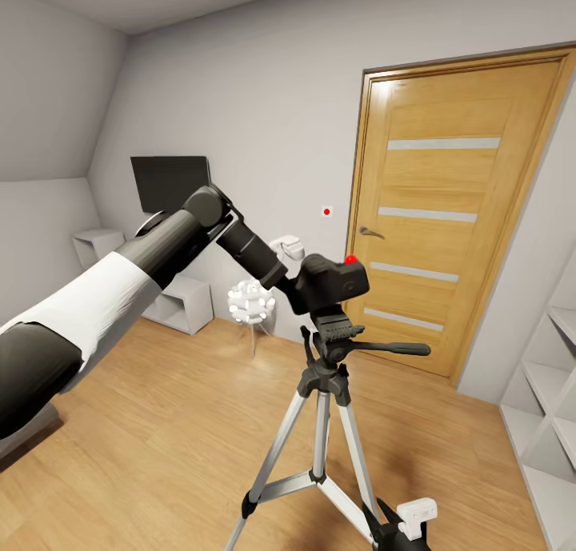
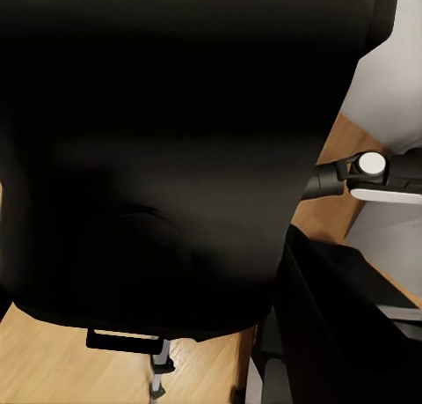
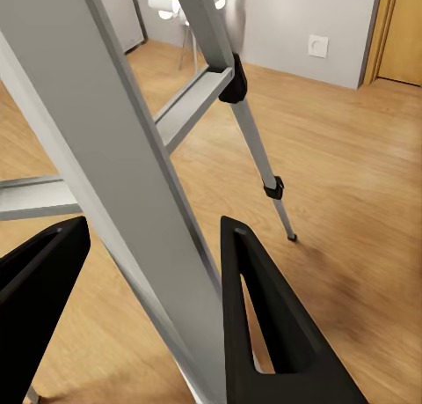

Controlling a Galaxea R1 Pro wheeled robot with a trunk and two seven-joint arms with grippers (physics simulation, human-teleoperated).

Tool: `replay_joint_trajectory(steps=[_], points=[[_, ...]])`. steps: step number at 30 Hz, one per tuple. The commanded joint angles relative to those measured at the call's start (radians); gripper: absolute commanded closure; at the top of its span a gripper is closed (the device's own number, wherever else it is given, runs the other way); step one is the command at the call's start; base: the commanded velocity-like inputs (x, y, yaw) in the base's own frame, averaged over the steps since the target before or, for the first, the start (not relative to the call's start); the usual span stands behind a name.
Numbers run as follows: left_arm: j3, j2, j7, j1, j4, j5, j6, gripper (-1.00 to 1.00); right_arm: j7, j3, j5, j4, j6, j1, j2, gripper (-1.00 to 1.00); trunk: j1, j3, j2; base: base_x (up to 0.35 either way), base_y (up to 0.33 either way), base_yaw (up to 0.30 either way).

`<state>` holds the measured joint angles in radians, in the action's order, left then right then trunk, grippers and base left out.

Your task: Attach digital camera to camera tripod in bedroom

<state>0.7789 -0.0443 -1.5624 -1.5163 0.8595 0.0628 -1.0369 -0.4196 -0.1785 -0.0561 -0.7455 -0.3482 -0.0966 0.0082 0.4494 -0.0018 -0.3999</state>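
My left hand (image 1: pixel 298 285) grips the small black digital camera with a red dot (image 1: pixel 334 281), holding it directly over the black pan head of the silver-legged camera tripod (image 1: pixel 330 375). At five o'clock, my right hand (image 3: pixel 149 320) is open, its fingers (image 3: pixel 272 334) straddling a grey tripod leg (image 3: pixel 114 157) above the wood floor (image 3: pixel 352 157).

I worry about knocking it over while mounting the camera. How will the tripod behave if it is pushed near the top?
The camera tripod is tall with thin legs, so a sideways push at the pan head would probably tip it. Its splayed legs, braced to the centre column, should resist gentle downward pressure from the digital camera. The right gripper straddles one leg, which may steady it.
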Motion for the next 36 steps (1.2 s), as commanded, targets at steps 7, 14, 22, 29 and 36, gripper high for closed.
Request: replay_joint_trajectory(steps=[7, 14, 22, 29, 36], points=[[0.008, -0.004, -0.008, 0.0, 0.001, 0.006, -0.01, 1.0, 0.008, -0.007, -0.047, 0.017, 0.003, 0.0, 0.001, 1.0, 0.001, -0.001, 0.0, 0.0, 0.0, 0.0], [0.009, -0.007, -0.008, -0.001, 0.001, 0.006, -0.01, 1.0, 0.008, -0.006, -0.047, 0.017, 0.003, 0.0, 0.001, 1.0, 0.001, -0.001, 0.0, 0.0, 0.0, 0.0], [0.011, -0.008, -0.008, 0.0, 0.002, 0.006, -0.01, 1.0, 0.008, -0.006, -0.047, 0.017, 0.003, 0.0, 0.001, 1.0, 0.001, -0.001, 0.0, 0.0, 0.0, 0.0], [0.011, -0.008, -0.008, 0.0, 0.004, 0.006, -0.01, -1.0, 0.008, -0.006, -0.047, 0.017, 0.003, 0.0, 0.001, 1.0, 0.001, -0.001, 0.0, 0.0, 0.0, 0.0], [0.01, -0.008, -0.008, -0.001, 0.004, 0.006, -0.01, -1.0, 0.008, -0.006, -0.046, 0.017, 0.003, 0.0, 0.001, 1.0, 0.001, -0.001, 0.0, 0.0, 0.0, 0.0]])
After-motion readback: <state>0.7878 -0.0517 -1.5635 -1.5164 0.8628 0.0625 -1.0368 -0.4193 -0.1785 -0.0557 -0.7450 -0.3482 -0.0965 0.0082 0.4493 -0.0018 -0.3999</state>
